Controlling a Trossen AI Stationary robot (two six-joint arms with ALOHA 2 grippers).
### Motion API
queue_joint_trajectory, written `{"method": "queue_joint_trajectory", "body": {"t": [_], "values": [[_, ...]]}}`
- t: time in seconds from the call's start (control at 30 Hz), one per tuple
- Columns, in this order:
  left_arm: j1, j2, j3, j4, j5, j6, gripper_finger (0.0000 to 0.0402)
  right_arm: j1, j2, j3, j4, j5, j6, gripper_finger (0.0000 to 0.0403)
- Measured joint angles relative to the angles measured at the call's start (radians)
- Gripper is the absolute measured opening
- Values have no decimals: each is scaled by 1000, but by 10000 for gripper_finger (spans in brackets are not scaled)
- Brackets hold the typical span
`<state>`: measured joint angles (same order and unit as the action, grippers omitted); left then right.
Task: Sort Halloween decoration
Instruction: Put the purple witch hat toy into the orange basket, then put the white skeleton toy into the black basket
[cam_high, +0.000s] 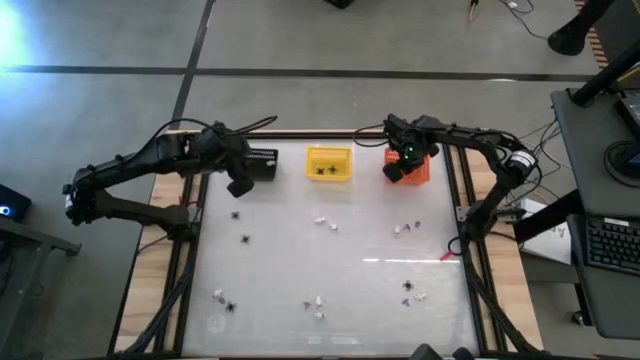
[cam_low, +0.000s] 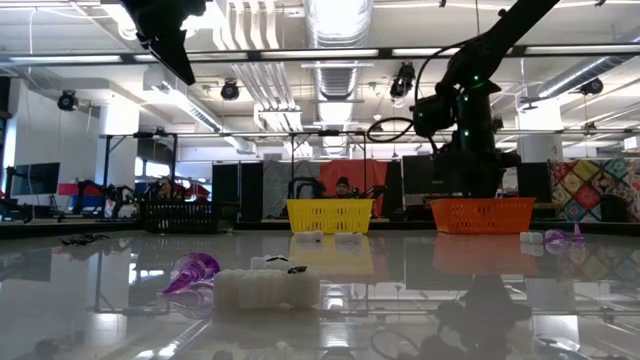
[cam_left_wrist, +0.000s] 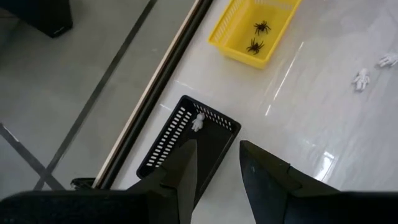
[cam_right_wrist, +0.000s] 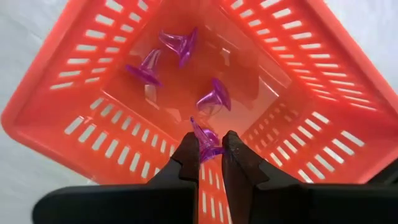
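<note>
We see the right gripper (cam_right_wrist: 210, 154) over the orange basket (cam_right_wrist: 93, 124), pinching a purple bit (cam_right_wrist: 205, 140). Our left gripper (cam_left_wrist: 217, 168) hangs parted and empty above the black basket (cam_left_wrist: 163, 140) holding a white bit (cam_left_wrist: 198, 122).

Tiny plastic Halloween trinkets lie spread over the shiny white table. Two little black spiders (cam_left_wrist: 257, 36) sit in the yellow slatted basket (cam_high: 329, 165) at 12 o'clock. One small white figure (cam_left_wrist: 198, 122) lies in the black slatted basket (cam_left_wrist: 186, 144) at 11 o'clock. Three purple cone bits (cam_right_wrist: 177, 65) lie in the orange slatted basket (cam_right_wrist: 93, 112) at 1 o'clock. A fourth purple cone (cam_right_wrist: 207, 143) is pinched above them. More white, black and purple bits (cam_high: 322, 305) lie loose nearer 6 o'clock.
</note>
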<state>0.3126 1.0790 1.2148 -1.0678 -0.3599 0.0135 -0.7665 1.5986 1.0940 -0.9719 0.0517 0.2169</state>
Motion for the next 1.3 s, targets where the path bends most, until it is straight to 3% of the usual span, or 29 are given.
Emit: {"method": "queue_joint_trajectory", "body": {"t": [0.43, 0.8, 0.97, 1.07, 1.3], "values": [[38, 0, 0, -5, 0, 55, 105, 0, 0, 5, 50, 1, 3, 124], [100, 0, 0, -4, 3, 52, 105, 1, 0, 92, 15, 0, 52, 123], [100, 15, 0, -7, 73, 28, 105, 12, 0, 208, -92, -47, 43, 123], [100, 22, 0, -24, 99, 13, 105, 38, -1, 277, -152, -103, 2, 123], [100, 26, 0, -69, 114, 4, 105, 132, -19, 384, -219, -112, -9, 123]]}}
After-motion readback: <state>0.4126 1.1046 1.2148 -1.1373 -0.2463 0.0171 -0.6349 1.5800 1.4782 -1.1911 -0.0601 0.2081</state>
